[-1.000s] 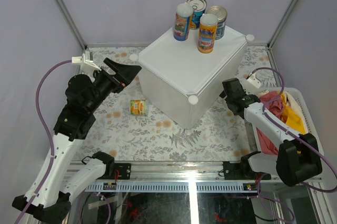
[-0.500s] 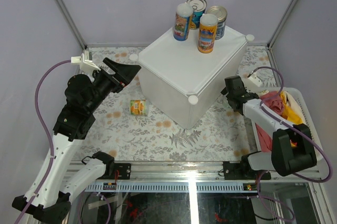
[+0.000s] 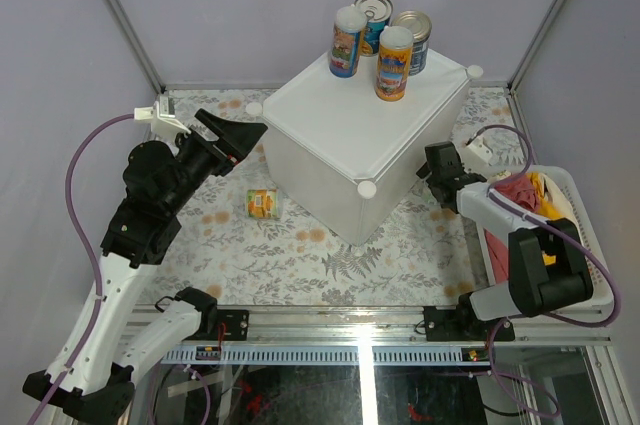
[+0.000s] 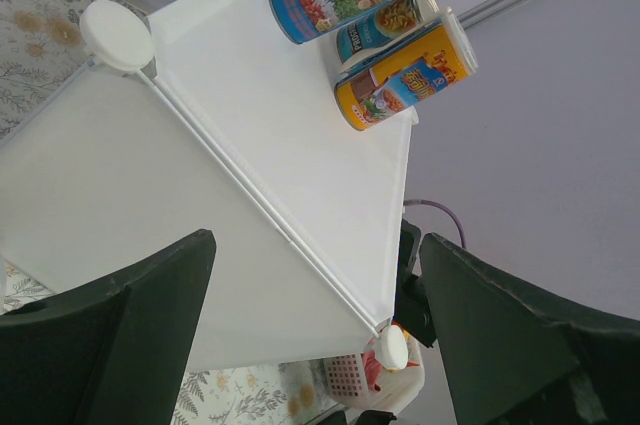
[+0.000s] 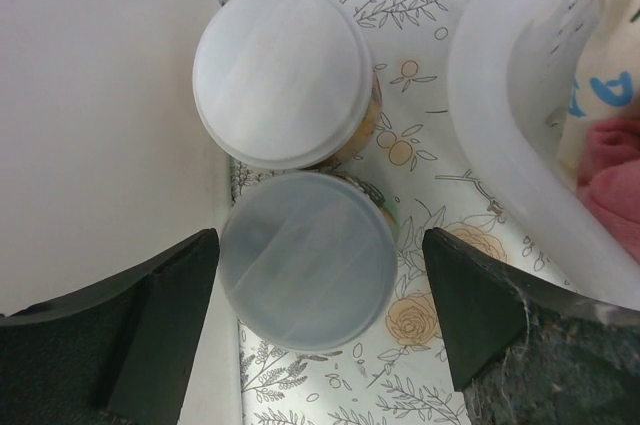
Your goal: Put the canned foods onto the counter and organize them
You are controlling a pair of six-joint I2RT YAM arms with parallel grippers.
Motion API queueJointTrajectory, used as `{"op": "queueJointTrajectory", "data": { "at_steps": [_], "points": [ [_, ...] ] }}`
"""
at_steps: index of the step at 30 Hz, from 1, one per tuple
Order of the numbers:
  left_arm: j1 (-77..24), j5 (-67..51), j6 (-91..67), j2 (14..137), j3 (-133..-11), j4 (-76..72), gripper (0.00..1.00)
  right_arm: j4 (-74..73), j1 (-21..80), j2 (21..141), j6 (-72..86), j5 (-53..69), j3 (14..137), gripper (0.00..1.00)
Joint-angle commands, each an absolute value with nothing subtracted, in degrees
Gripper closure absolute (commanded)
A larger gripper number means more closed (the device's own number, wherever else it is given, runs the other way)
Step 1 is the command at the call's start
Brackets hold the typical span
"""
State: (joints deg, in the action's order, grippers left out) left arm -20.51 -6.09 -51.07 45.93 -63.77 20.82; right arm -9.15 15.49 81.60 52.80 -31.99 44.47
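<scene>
Looking down the right wrist view, I see the right fingers [image 5: 170, 335] spread wide and holding nothing, one on either side of a grey-lidded can [image 5: 308, 260]. It stands upright on the desk [image 3: 300, 255] between the white cube [image 3: 340, 135] and the basket [image 5: 490, 115], with a white-lidded can [image 5: 283, 75] just beyond it. Its long axis points up at the camera, so I judge a straight descent suits, and the right arm is nearer; the left fingers [image 4: 120, 335], also spread and empty, are held high by the cube's left side.
</scene>
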Motion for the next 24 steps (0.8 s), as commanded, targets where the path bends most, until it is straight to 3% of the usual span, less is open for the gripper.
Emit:
{"op": "queueJointTrajectory", "data": {
  "at_steps": [1,13,15,24],
  "points": [
    [-20.0,-5.4,-50.3,45.3,-65.3,21.2,0.17,-8.3,14.9,83.2,52.3,-32.3,46.3,0.10],
    [-20.0,-5.1,-50.6,45.1,-65.2,21.4,0.17,-7.7,14.6,85.3,52.2,-30.2,45.9,0.14],
    [-20.1,-5.3,-50.7,45.2,-65.2,21.4,0.17,-7.4,14.6,84.4,51.7,-30.2,45.4,0.24],
    [-20.0,-5.9,-51.4,45.2,-64.5,20.4,0.17,-7.1,14.6,78.3,46.9,-31.2,42.9,0.97]
  ]
}}
